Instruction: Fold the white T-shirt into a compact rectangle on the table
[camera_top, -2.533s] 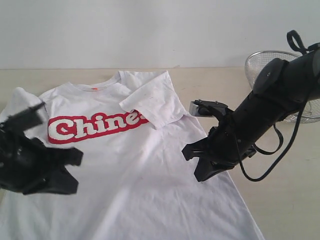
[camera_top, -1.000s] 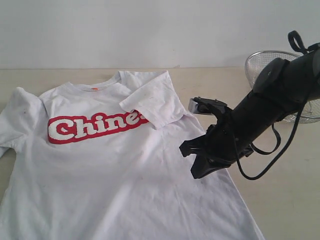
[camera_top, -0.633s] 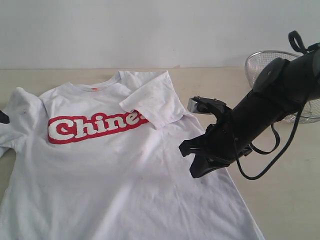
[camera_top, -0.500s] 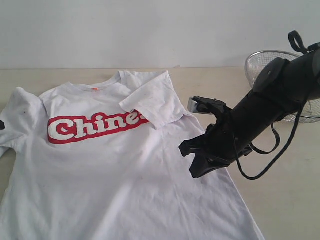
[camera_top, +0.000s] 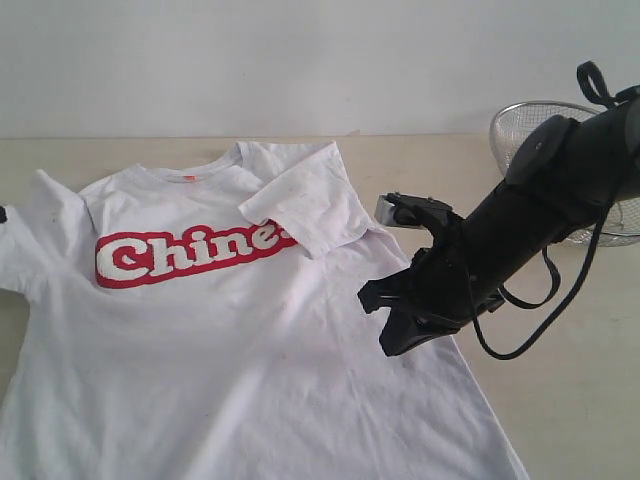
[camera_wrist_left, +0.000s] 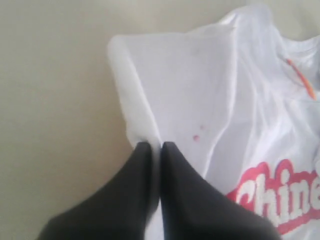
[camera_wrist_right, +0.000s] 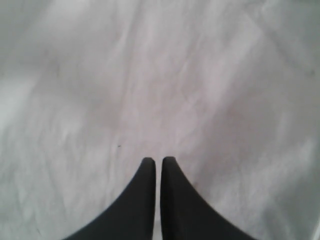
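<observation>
One table (camera_top: 570, 400), pale beige and faintly grained, runs back to a plain white wall (camera_top: 300, 60); plenty of bare top around the shirt for folding. Shirt (camera_top: 250, 350) lies flat, face up, red lettering (camera_top: 180, 255) across the chest. Sleeve on the right arm's side (camera_top: 300, 205) is folded in over the shirt's chest, hiding the end of the lettering, so that fold looks done. Right gripper (camera_top: 392, 342) hangs over the shirt's flank below that sleeve, jaws pressed together, nothing between them; probably just parked. Mesh basket (camera_top: 530, 125) sits well beyond the shirt, not in play. Left gripper (camera_wrist_left: 155, 146) is at the shirt's other sleeve (camera_wrist_left: 170, 85), jaws pinched tight on its hem, likely to fold it in to match.
</observation>
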